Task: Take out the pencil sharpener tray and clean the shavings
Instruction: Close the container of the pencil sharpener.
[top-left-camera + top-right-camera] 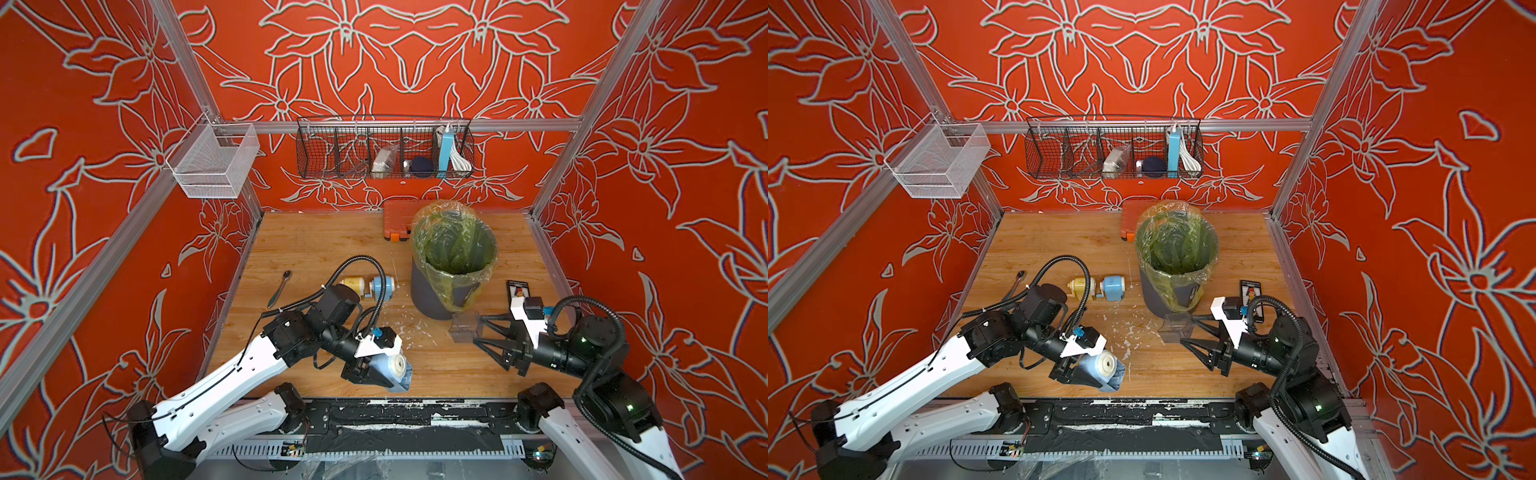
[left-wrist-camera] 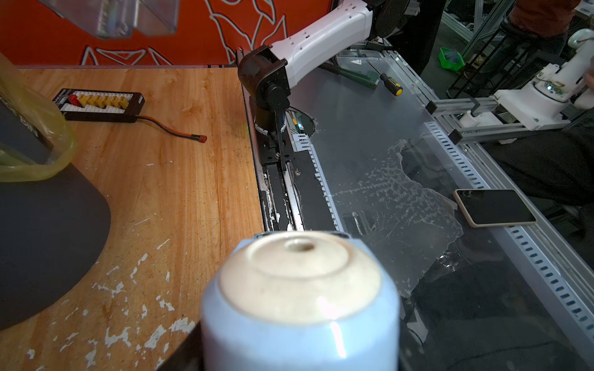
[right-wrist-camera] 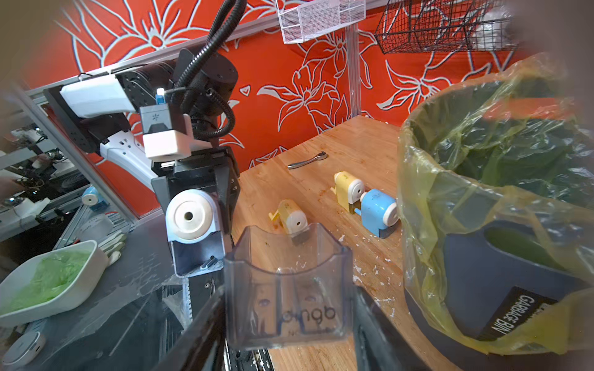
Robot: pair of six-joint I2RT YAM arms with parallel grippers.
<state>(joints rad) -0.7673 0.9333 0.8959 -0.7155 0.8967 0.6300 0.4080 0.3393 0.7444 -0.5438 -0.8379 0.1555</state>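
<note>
Nearest, at the front edge of the worktop [image 1: 316, 245], the left pincer [image 1: 384, 374] is clamped on the blue sharpener [image 1: 397, 365]. Its empty tray slot faces the other arm, and it is best held steady there, ready for refitting.

A little further in, the right pincer [image 1: 477, 329] pinches the clear tray [image 1: 462, 328] by its side walls. The tray is just beside the wall of the bin [image 1: 426, 291], not over its mouth.

To empty it well, lift it clear of the loose yellow liner and carry it above the opening. Then tip it fully and shake it, since a few flecks seem to cling inside.

The shavings [image 2: 111, 287] lie scattered on the worktop between the arms and the bin — they probably need sweeping up separately.

Beyond, a yellow sharpener [image 1: 353, 286] and a second blue one [image 1: 383, 288] stand clear of that path.
</note>
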